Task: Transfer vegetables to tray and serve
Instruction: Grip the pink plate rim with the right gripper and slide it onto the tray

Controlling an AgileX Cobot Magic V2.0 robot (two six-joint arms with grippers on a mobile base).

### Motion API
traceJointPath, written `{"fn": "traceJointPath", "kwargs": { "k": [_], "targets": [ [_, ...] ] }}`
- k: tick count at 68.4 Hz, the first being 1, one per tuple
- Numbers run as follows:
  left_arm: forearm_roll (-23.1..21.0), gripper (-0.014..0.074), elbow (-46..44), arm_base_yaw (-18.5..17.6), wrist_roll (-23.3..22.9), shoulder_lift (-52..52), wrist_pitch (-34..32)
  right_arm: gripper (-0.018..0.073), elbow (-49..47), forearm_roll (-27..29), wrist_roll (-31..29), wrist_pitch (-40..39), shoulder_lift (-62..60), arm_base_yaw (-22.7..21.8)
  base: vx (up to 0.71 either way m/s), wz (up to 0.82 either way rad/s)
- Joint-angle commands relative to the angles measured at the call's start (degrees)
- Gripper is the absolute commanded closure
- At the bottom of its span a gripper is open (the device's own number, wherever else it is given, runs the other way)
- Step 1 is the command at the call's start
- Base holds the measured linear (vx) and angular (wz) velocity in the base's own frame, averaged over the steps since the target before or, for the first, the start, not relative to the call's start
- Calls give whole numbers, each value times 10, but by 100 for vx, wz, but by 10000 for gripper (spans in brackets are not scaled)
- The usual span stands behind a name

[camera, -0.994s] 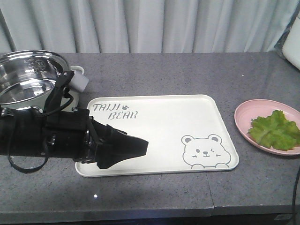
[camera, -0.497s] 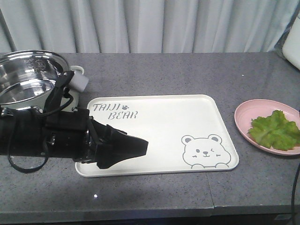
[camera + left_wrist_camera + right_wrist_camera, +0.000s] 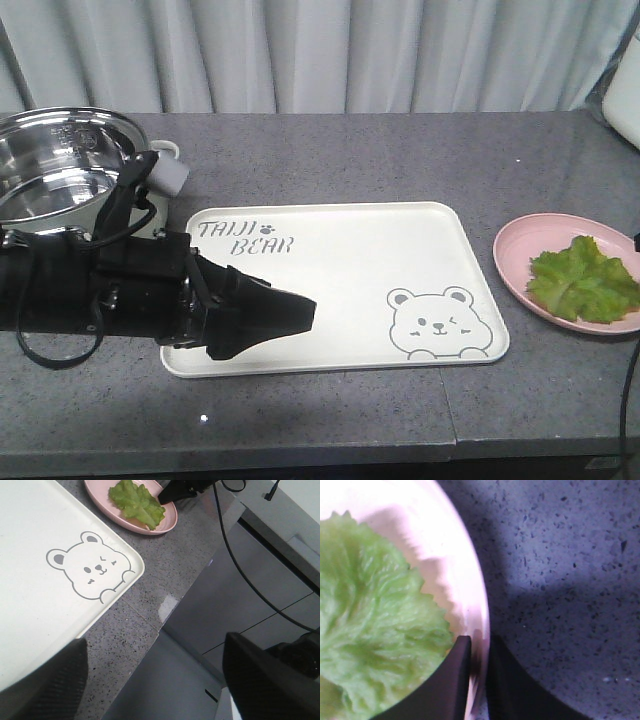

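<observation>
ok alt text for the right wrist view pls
The right hand pinches the rim of a pink plate, one dark finger inside and one outside. A green lettuce leaf lies on the plate; grey speckled counter fills the right side.

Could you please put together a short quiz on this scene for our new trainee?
1. True or false: the lettuce already lies on the tray.
2. What does the right gripper grip? A) the rim of the plate B) the lettuce C) the tray's edge
3. Fill in: the left gripper, over the tray's near edge, has its jaws ____.
Key: 1 false, it lies on the plate; 2 A; 3 open.
</observation>
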Motion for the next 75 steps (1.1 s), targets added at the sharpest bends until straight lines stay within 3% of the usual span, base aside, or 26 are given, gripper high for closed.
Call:
{"fn": "traceJointPath", "kwargs": {
  "k": [1,36,61,75],
  "targets": [
    [-36,52,-15,0,2,-15,0,551,-18,3,-5,-7,-24,-2,0,0],
    [-36,52,-15,0,2,-15,0,566,-18,31,0,-5,-109,-2,0,0],
    [-36,52,-15,0,2,-15,0,564,-18,137,-18,32,-138,0,0,0],
    [-36,52,-15,0,2,-15,0,564,-18,139,-14,30,-138,74,0,0]
  ]
}}
